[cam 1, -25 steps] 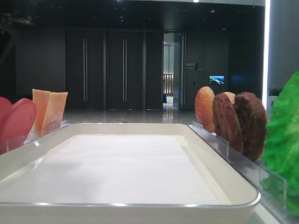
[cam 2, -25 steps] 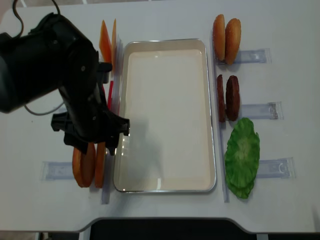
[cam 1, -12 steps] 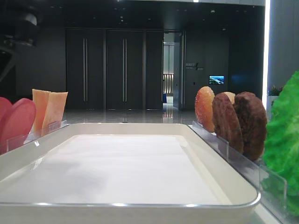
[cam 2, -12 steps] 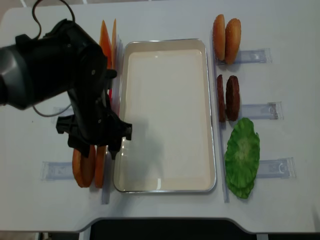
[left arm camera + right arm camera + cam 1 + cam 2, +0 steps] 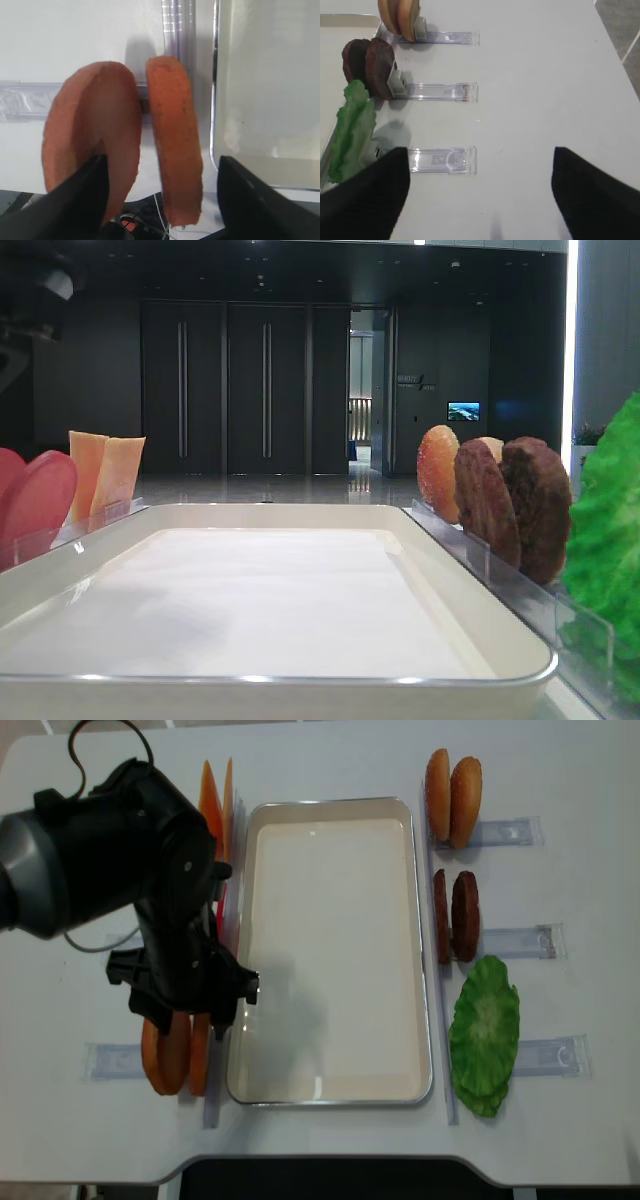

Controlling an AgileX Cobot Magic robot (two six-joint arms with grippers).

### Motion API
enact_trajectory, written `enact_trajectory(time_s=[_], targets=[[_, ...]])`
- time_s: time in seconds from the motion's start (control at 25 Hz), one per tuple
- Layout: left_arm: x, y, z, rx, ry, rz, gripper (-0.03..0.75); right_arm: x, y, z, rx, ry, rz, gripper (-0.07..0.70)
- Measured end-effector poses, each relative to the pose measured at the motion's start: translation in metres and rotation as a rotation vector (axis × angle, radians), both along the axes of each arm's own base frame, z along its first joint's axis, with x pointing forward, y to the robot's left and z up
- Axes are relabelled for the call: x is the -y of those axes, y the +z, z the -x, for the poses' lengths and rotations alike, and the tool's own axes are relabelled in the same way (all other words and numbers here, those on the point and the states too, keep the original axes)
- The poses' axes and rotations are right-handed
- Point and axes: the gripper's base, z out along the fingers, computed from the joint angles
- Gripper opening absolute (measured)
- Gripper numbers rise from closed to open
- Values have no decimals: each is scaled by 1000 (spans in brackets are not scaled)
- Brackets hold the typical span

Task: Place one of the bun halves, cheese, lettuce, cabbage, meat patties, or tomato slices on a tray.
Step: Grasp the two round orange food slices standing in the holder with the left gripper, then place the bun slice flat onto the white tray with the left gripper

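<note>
Your tray (image 5: 335, 1092) holds nothing yet: the left hand (image 5: 159, 200) hangs with jaws spread around the two upright bun halves (image 5: 172, 140), gripping neither.

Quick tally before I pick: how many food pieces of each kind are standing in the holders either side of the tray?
bun halves: 4
cheese: 2
tomato slices: 2
meat patties: 2
lettuce: 1 bunch, leaves not separable
Total: 11
</note>
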Motion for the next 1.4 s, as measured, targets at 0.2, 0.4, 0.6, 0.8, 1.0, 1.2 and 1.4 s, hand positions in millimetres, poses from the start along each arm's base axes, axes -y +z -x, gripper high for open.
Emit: enact_trajectory(time_s=[0.2, 0.4, 0.6, 0.8, 1.0, 1.2, 1.4], targets=[[0, 0, 0, -5, -15, -5, 490, 0, 0, 0, 0, 0, 0, 553], [-1, 0, 0, -9, -31, -9, 372, 0, 0, 0, 0, 0, 0, 553], [-1, 0, 0, -8, -34, -12, 228, 0, 0, 0, 0, 0, 0, 553], [-1, 0, 0, -10, -53, -16, 146, 0, 0, 0, 0, 0, 0, 553], [-2, 0, -1, -8, -66, -22, 145, 0, 0, 0, 0, 0, 0, 553], [-1, 0, 0, -15, -62, -12, 144, 0, 0, 0, 0, 0, 0, 553], [0, 2, 2, -28, -64, 12, 144, 0, 0, 0, 0, 0, 0, 553]])
